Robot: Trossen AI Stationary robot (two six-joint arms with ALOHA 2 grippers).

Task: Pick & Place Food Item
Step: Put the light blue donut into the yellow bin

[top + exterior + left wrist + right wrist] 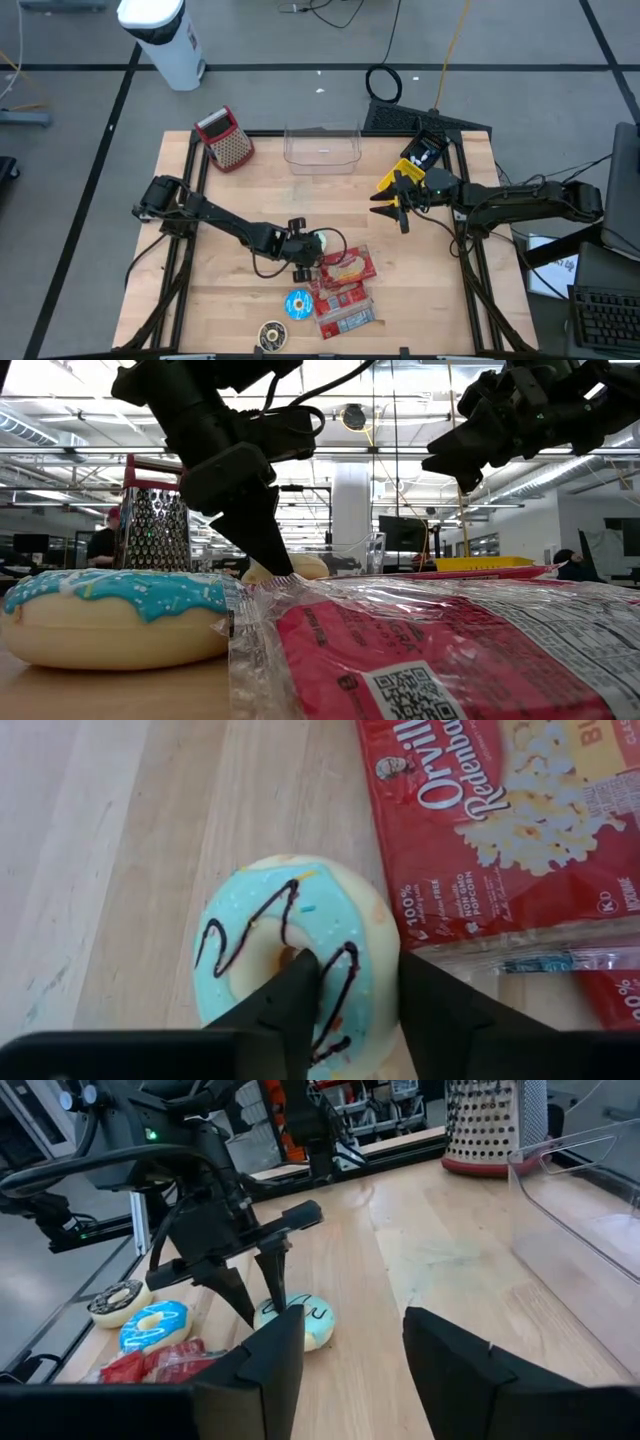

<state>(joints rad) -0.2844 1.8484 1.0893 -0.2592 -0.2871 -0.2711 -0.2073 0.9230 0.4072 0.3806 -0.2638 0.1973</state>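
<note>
A doughnut (240, 920) with pale blue icing and a dark squiggle lies flat on the wooden table (230, 290), close to a red popcorn pack (500, 830). It also shows in the high view (326, 240) and the right wrist view (312, 1318). My left gripper (355, 965) reaches in from the table's left (308, 246) and is closing on the doughnut. My right gripper (350, 1330) hangs open over the table's right part (395, 205), pointing toward the left arm, with nothing between its fingers. My left gripper is closing on the doughnut's ring on the side next to the popcorn pack (362, 948). One finger (300, 980) stands in the hole and the other finger (430, 995) is at the outer rim. The fingers slant down from the table's left. The doughnut rests flat on the table.
Red popcorn packs (345, 295) lie near the front edge, with a blue-iced doughnut (298, 303) and a chocolate doughnut (272, 335) beside them. A clear bin (322, 148) and a red-handled grater (225, 138) stand at the far edge. A yellow thing (400, 175) sits by my right arm.
</note>
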